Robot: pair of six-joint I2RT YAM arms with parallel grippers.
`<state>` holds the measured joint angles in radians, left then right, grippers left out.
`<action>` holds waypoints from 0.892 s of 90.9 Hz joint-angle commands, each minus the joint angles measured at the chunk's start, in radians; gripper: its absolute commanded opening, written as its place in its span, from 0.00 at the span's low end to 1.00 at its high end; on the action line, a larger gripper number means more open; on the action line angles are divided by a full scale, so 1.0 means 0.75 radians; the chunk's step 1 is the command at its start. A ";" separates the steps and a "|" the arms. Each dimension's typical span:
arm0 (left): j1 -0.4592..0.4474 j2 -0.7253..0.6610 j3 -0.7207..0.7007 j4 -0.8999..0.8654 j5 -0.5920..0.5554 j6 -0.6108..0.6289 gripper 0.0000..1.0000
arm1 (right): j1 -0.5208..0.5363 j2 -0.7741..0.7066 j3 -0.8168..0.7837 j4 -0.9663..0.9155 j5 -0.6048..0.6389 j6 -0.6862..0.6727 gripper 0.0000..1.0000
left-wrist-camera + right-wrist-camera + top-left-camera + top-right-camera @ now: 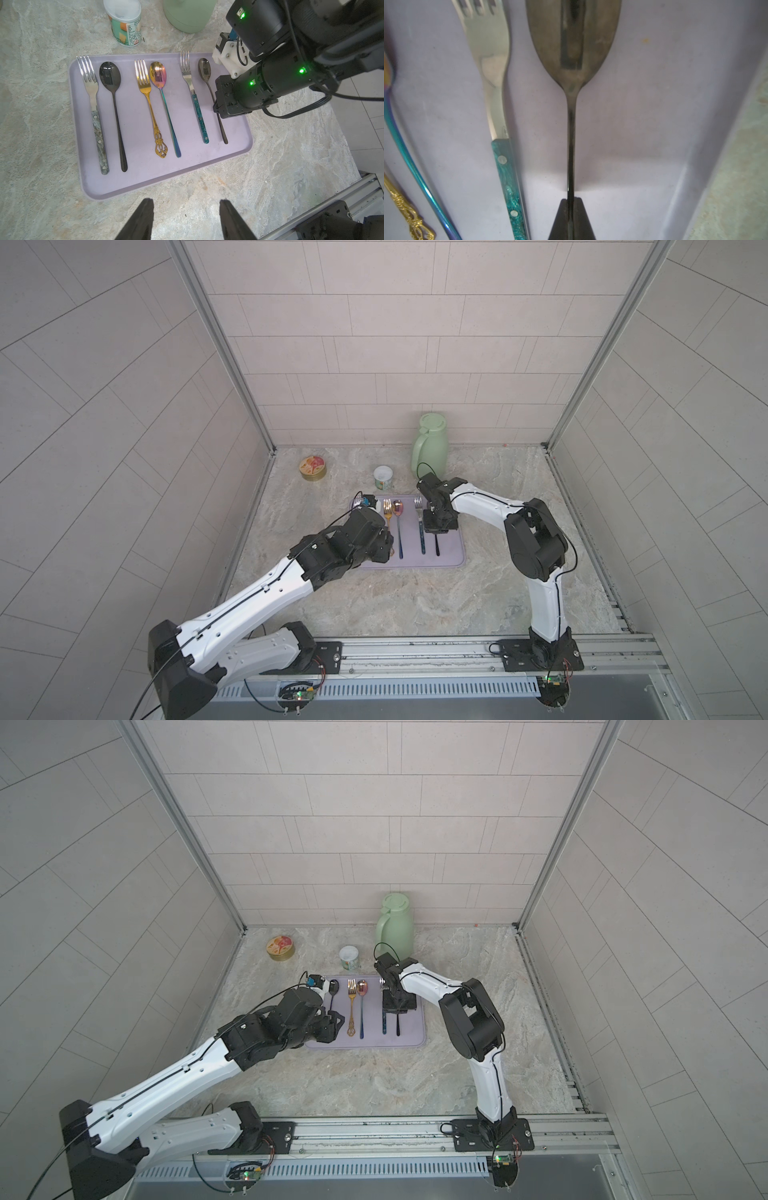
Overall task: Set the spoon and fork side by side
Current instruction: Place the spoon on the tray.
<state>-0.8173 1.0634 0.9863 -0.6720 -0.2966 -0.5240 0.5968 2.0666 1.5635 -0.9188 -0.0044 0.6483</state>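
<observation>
In a top view the left gripper (332, 1021) hangs left of centre, at the left side of the tray (409, 1038). Its fingers (145, 216) stand about half apart and hold nothing, I think to be out of the way.

Going right, a gold fork (351, 1006) and a rainbow spoon (362, 1006) lie close and parallel, like a finished pair. Right of them, near the frame centre, the fork (385, 1021) lies flat. The spoon (571, 124) is just beside it, parallel and apart. The right gripper (571, 202) is closed tight on the spoon's thin handle, probably to lay it straight. I cannot tell if the spoon touches the tray.

Further right there is only a narrow strip before the raised rim, so the free room is upward.
</observation>
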 commanded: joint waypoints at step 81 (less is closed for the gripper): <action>0.333 0.050 -0.112 0.546 -0.459 0.179 0.57 | -0.122 -0.552 -0.202 0.198 0.372 -0.201 0.77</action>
<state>-0.6441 1.0969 0.9276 -0.4168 -0.5335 -0.4755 0.5495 1.6901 1.4727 -0.8513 0.1619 0.5716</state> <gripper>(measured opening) 0.563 0.756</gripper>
